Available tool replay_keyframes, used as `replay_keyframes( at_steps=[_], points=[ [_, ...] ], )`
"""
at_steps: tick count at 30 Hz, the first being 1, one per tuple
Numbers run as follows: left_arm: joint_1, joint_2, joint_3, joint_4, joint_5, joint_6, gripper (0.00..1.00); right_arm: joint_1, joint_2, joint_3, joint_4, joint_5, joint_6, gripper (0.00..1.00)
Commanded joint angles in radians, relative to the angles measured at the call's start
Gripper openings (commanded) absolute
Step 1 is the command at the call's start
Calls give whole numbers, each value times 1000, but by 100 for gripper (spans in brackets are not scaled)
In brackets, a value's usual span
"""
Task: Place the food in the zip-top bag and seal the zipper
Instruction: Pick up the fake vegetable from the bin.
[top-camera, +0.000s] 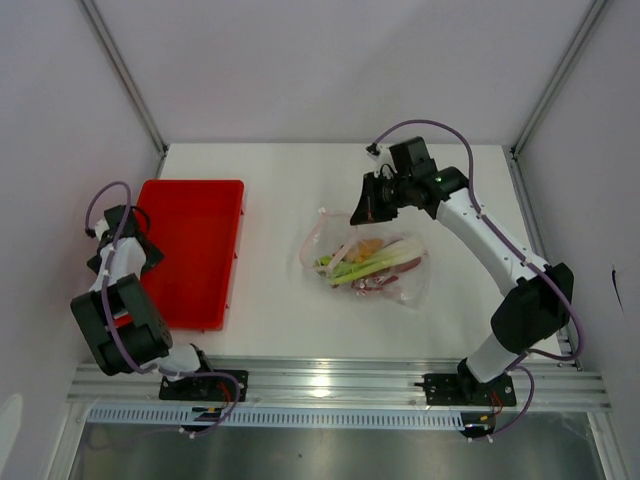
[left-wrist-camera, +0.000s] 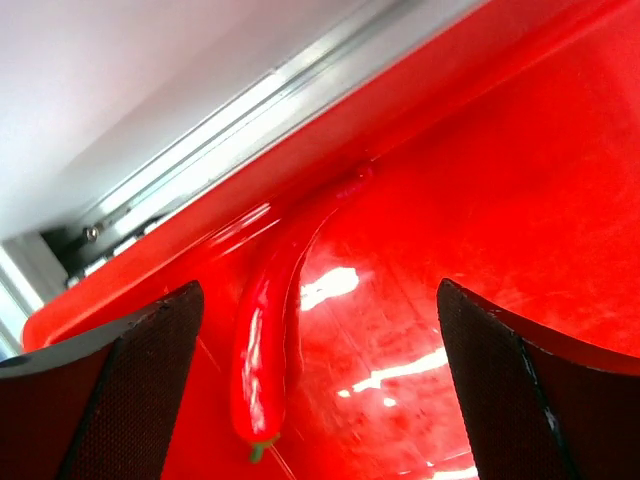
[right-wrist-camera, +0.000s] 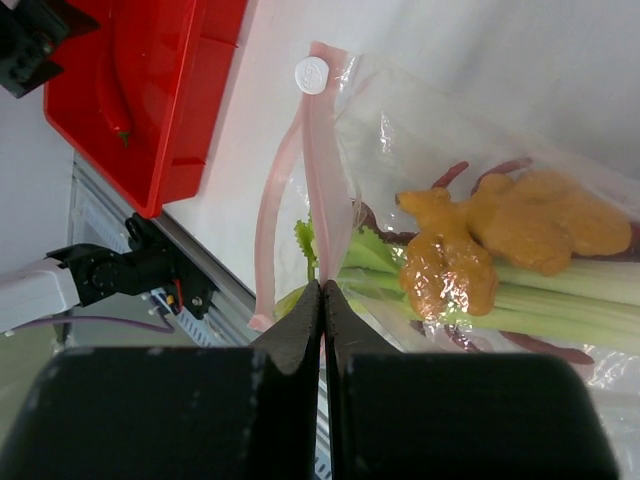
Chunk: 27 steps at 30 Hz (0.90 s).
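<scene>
The clear bag (top-camera: 400, 285) lies mid-table, holding green stalks (right-wrist-camera: 560, 300) and yellow-orange pieces (right-wrist-camera: 450, 270). The right gripper (right-wrist-camera: 322, 292) is pinched closed on the pink zipper (right-wrist-camera: 313, 180) at the bag's mouth. The left gripper (left-wrist-camera: 318, 300) hangs spread wide over a red chili (left-wrist-camera: 262, 340) lying in the red tray (left-wrist-camera: 520, 200).

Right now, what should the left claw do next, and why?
Probably lower the left claw and close it on the red chili. The claw hangs open over the chili, the only food seen in the red tray. The other food already lies inside the zip-top bag, whose edge the right claw pinches.
</scene>
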Motion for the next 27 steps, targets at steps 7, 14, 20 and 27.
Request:
replay_keyframes(
  at_steps=[7,14,20,27],
  points=[
    [7,119,-8,137,99,251,96,-40,32,64,-2,-39,21,0],
    [7,140,4,126,132,246,95,-43,34,55,4,-43,31,0],
    [8,152,22,150,111,326,84,-43,21,42,4,-41,22,0],
    [48,88,-125,287,187,481,99,-43,9,19,5,-49,22,0]
  ],
)
